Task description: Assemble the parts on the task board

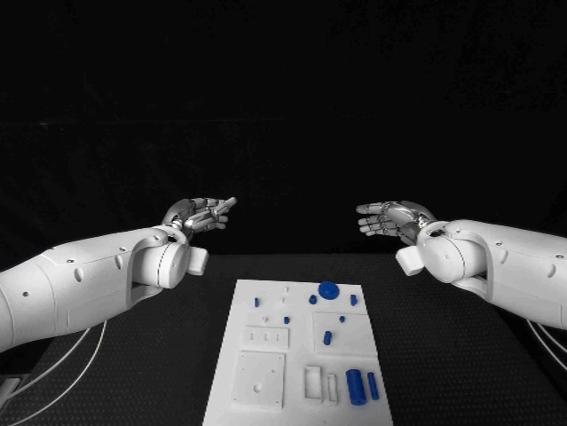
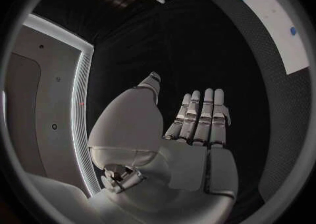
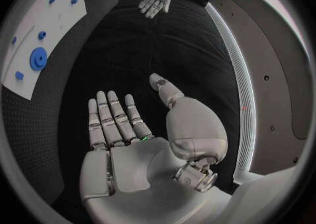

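My left fingers (image 2: 200, 116) lie straight and close side by side, thumb apart, holding nothing; my right fingers (image 3: 113, 118) are the same, flat and a little fanned, thumb out to the side, palm bare. From the head view my left hand (image 1: 200, 214) and right hand (image 1: 392, 218) hang above the far end of the table (image 1: 450, 355), palms turned toward each other, well apart, touching nothing. Both white arms reach in from the sides with the wrists raised over the black surface. The board (image 1: 264, 373) lies between and below them, nearer my body, long side running away from me. I can read no writing or label on it. Its recesses are pale and hard to make out: some rectangular pockets near the close end, small holes farther up. Blue parts sit on it: a round disc (image 1: 328, 288) at the far end, a few small pegs (image 1: 326, 337) around the middle, and two long bars (image 1: 356, 387) side by side by the near right corner. Whether the pegs stand in holes or lie loose I cannot tell.
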You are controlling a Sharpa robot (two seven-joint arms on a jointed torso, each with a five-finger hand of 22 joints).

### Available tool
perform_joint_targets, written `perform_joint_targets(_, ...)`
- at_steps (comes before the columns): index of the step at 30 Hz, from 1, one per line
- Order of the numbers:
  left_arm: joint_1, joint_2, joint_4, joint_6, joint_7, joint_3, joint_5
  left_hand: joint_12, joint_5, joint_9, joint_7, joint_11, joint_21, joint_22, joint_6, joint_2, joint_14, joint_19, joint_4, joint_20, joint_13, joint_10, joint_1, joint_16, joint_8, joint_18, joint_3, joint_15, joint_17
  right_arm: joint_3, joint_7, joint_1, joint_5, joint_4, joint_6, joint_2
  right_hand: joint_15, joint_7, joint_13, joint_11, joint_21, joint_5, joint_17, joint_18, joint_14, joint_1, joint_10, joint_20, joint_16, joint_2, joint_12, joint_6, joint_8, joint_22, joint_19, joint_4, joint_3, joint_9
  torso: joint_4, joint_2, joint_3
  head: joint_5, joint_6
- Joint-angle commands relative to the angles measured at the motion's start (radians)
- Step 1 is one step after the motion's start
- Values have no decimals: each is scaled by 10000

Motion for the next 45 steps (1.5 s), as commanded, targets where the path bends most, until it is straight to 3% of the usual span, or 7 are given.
perform_joint_targets(1, 18, -41, 53, 434, 72, 6, -93, 284, 133, 110, 280, 120, 385, 255, 519, -4, 1103, 850, -94, -91, 98, 756, 498, 598, 205, 203, -49, -36, 245, 2, -21, 5, -1988, -170, -36, 85, -158, 625, 67, -99, 74, -170, 92, 265, 497, 292, 570, -52, 249, -117, 190, 487, 183, 149, 456, -38, 249, 31, -8, 0, -19, 12, -30)
perform_joint_targets(7, 23, -305, 335, 729, 45, 8, -434, 1011, 505, 289, 331, -34, 1357, 270, 1868, 158, 2959, 2425, -156, -523, 330, 2650, 1832, 1656, 603, 675, -444, -508, 829, 5, -67, 5, -4165, -379, -133, 146, -731, 372, 357, -682, 243, -827, 569, 765, 1923, 1134, 2174, -121, 893, -587, 597, 1893, 522, 55, 1828, -41, 1164, 28, -25, 51, -9, 4, -25)
perform_joint_targets(13, 30, -681, 853, 1120, 226, 15, -755, 1256, 611, 349, 159, -249, 2402, 276, 2795, 329, 3806, 3110, -99, -979, 492, 3691, 2951, 2380, 685, 652, -1071, -954, 1426, 8, -1, 4, -6444, -455, -204, 173, -1469, 76, 640, -1151, 644, -945, 1288, 1379, 3463, 1732, 3416, -170, 1528, -848, 739, 3043, 701, -51, 3517, -59, 2304, 180, 10, 179, -21, -8, -9)
perform_joint_targets(18, 75, -1040, 1331, 1444, 439, 36, -769, 1145, 639, 332, 103, -297, 2777, 251, 3035, 396, 3834, 3082, -48, -1094, 495, 3876, 3389, 2514, 551, 585, -1388, -1029, 1606, 14, 140, 4, -8262, -405, -395, 164, -2207, -71, 748, -1360, 1315, -1018, 2042, 1917, 4979, 1983, 4009, -283, 2172, -1062, 639, 3598, 639, 84, 5153, -43, 3020, 178, 57, 396, 8, -64, 20)
perform_joint_targets(23, 100, -1370, 1818, 1486, 513, 77, -769, 1032, 646, 314, 95, -297, 2824, 224, 3083, 408, 3701, 2936, -23, -1068, 472, 3876, 3413, 2425, 452, 541, -1535, -991, 1614, 16, 145, 4, -10057, -351, -613, 240, -2777, -187, 816, -1560, 2153, -989, 2877, 1950, 6440, 2113, 4413, -899, 3015, -1237, 540, 3970, 592, 228, 6802, -70, 3023, 179, 134, 630, 26, -138, 90)
perform_joint_targets(33, 115, -1662, 2527, 1653, 686, 92, -784, 821, 622, 282, 146, -245, 2837, 197, 3038, 253, 3631, 2823, -9, -1021, 418, 3781, 3187, 2290, 288, 535, -1666, -940, 1602, 17, -44, -1, -12314, -291, -1177, 453, -2901, -121, 790, -1642, 3963, -954, 4344, 1950, 7485, 2397, 4450, -1713, 4968, -1579, 8, 3984, 177, 291, 8227, -69, 2530, 49, 260, 1108, 23, -227, 181)
perform_joint_targets(45, 115, -1673, 2773, 2119, 828, 107, -1335, 679, 543, 299, 136, -249, 2780, 144, 3091, 123, 3504, 2674, -13, -956, 409, 3854, 3023, 2045, 194, 542, -1558, -874, 1554, 17, -553, -164, -14222, -171, -1511, 833, -2836, -90, 752, -1556, 5635, -1173, 5005, 1950, 7405, 2235, 4389, -1994, 6351, -1955, -433, 3910, -105, 274, 8152, -40, 2307, -26, 381, 1617, 26, -349, 295)
